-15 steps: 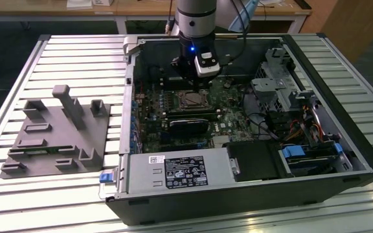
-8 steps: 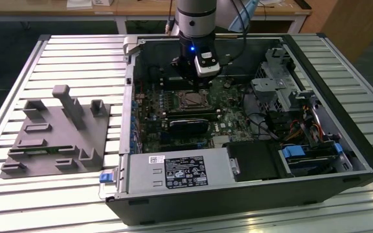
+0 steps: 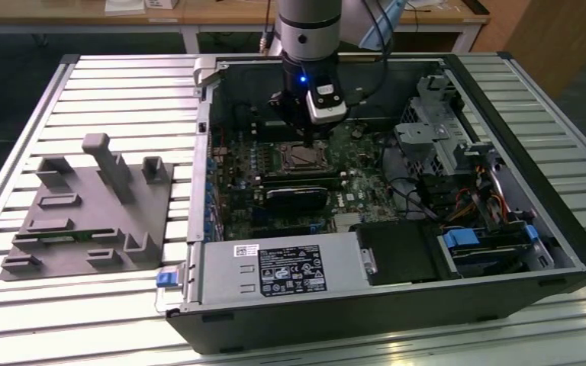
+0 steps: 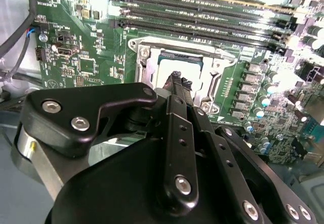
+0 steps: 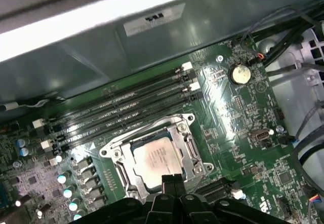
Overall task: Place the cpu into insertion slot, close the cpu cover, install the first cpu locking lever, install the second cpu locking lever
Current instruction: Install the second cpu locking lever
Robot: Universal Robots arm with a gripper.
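Ribbed metal tabletop (image 3: 79, 91) carries an open computer case (image 3: 395, 290) in the exterior view, with a grey moulded fixture (image 3: 89, 210) lying beside the case toward the exterior view's left. Inside the case the green motherboard (image 3: 272, 171) lies flat. The arm (image 3: 308, 30) comes straight down from above, and its gripper (image 3: 307, 131) hangs just over the insertion slot (image 3: 302, 156).

In the second wrist view, black gripper links fill the foreground, and the fingers (image 4: 177, 82) run side by side to tips pressed together with nothing between them. The tips sit at the near edge of the insertion slot (image 4: 147, 57), over the cpu (image 4: 169, 69), whose pale face lies within the cpu cover (image 4: 217, 57). Long memory slots (image 4: 202, 16) run just beyond the socket.

In the first wrist view, the cpu (image 5: 157, 158) lies flat in the insertion slot (image 5: 116, 171), framed by the cpu cover (image 5: 147, 127) lying down around it. The fingertips (image 5: 172, 181), closed together, meet the near rim of that frame. A coin battery (image 5: 240, 74) sits well away from the socket, past the memory slots (image 5: 126, 107). Whether the tips touch the metal cannot be told.
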